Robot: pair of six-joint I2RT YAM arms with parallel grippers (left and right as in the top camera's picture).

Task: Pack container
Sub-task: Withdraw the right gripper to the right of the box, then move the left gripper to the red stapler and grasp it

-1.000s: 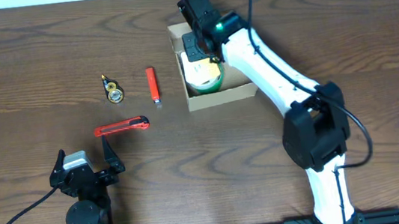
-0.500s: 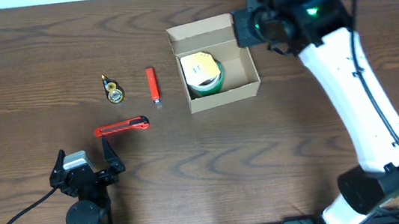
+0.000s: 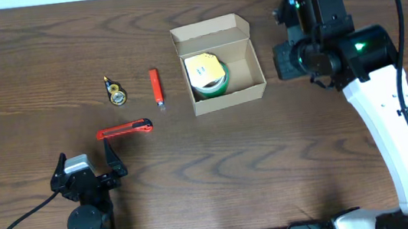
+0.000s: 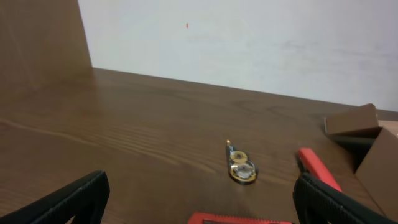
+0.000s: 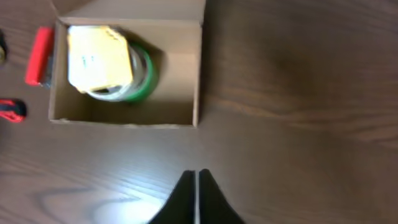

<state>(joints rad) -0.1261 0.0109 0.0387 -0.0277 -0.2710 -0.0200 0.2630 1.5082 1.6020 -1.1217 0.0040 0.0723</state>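
Your right wrist cam shows the right gripper [image 5: 196, 186] pinched closed and empty, clear of the container [image 5: 180, 81]. Overhead hides those fingers. Container sits far centre, green roll [image 5: 142, 71] inside. Left gripper [image 3: 86, 160] is spread wide, near left.

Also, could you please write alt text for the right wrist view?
An open tan cardboard box on a wooden table holds a green tape roll under a yellow label. The shut right gripper is clear of it.

The small tan corrugated cardboard box [image 3: 244, 73] sits open near the far edge of the table [image 3: 218, 174], just right of middle. Its flap lid stands up along the far side; a green-and-yellow roll [image 3: 207, 75] lies in its left half.
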